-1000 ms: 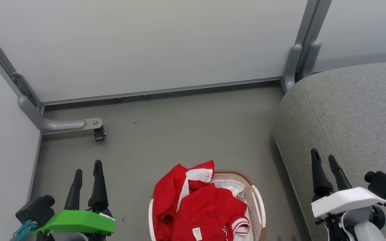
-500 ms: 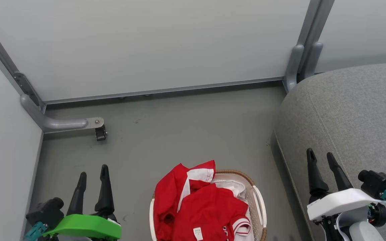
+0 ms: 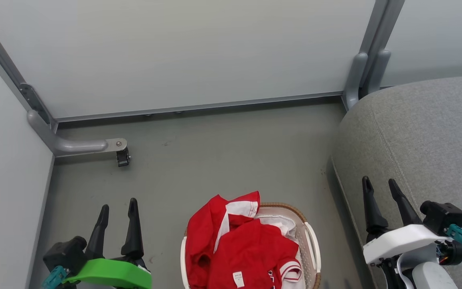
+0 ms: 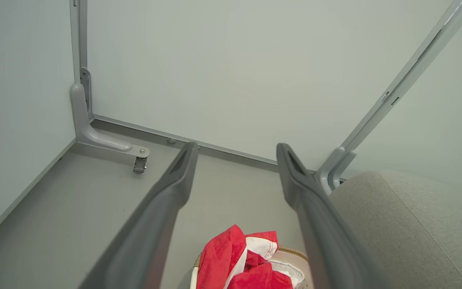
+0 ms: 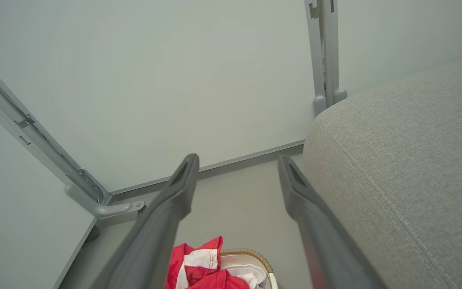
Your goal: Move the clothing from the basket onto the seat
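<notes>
Grey floor (image 3: 223, 160) bears the basket (image 3: 311, 245), heaped with red clothing (image 3: 251, 249); the seat (image 3: 423, 132) stands right. Left gripper (image 3: 119, 203) and right gripper (image 3: 378, 180) are spread, empty.

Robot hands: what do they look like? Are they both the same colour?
Not quite. Each hand has two long black pointed fingers and a black camera block with a teal plug. The left hand wears a bright green cover; the right hand wears a white one.

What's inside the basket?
Soft red garments with white panels fill the cream perforated plastic basket; a white sheet shows at its far side. Anything beneath is covered.
</notes>
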